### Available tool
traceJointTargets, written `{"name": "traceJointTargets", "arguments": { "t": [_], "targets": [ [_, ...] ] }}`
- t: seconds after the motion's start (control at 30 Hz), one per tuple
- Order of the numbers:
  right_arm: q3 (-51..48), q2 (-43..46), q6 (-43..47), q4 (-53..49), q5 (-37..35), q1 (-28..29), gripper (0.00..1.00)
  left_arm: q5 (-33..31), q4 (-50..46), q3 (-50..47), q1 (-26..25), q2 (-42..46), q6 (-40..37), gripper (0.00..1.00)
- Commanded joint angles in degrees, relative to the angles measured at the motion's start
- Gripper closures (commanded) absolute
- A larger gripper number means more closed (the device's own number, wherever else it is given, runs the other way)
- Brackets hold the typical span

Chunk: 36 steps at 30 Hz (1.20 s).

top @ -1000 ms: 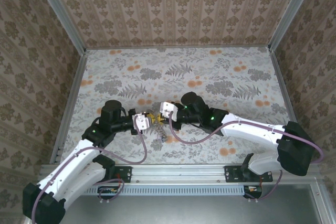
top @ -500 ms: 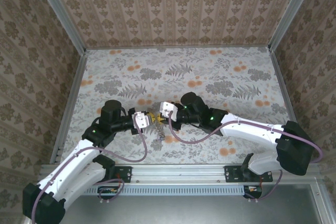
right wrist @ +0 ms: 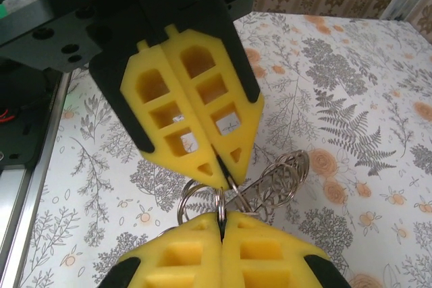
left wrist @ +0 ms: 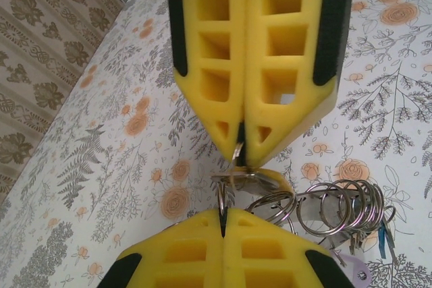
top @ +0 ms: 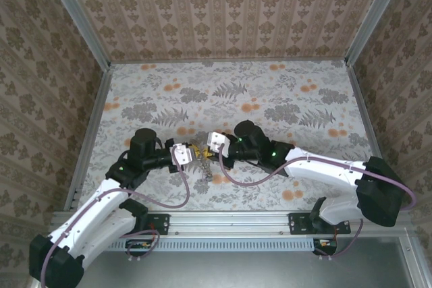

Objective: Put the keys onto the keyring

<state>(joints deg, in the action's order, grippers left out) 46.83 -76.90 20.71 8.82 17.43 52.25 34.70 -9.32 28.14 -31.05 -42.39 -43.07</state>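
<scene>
a robot lab cell: aluminium frame (top: pixel 74 15), wallpapered walls (top: pixel 229 11), floral tabletop (top: pixel 270 92).

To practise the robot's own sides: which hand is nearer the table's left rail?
Left. The left hand sits between the rail and the right hand, which meets it tip to tip on the side away from the rail.
</scene>
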Motion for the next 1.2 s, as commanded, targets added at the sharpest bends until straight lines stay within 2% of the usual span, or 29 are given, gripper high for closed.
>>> {"name": "traceJointTargets", "arguments": {
  "t": [0.0, 0.1, 0.4, 0.73, 1.0, 1.17],
  "targets": [
    [-0.6, 1.5, -1.4, 1.4, 0.8, 0.1, 1.00, 1.5, 2.9, 0.1, 0.3, -0.1, 0.9, 1.00],
    [-0.5, 1.2, -1.2, 0.0, -1.7, 0.1, 1.00, 1.7, 3.0, 0.1, 0.3, -0.1, 1.0, 1.00],
    [1.2, -1.7, -4.1, 0.4, -1.6, 0.0, 1.00, 1.8, 3.2, 0.1, 0.3, 0.0, 1.1, 1.00],
    [-1.5, -2.4, -13.6, 10.6, -1.0, -0.6, 1.00, 1.8, 3.5, -0.2, 0.3, -0.1, 1.4, 1.00],
    [-1.8, -2.3, -14.9, 10.6, -1.5, -0.9, 1.00, 3.5, 4.3, -0.3, 0.3, -0.1, 2.5, 1.00],
    [-2.6, -2.4, -19.2, 11.6, -1.7, -2.5, 1.00, 3.8, 5.1, -0.6, 0.3, 0.4, 2.9, 1.00]
  ]
}}
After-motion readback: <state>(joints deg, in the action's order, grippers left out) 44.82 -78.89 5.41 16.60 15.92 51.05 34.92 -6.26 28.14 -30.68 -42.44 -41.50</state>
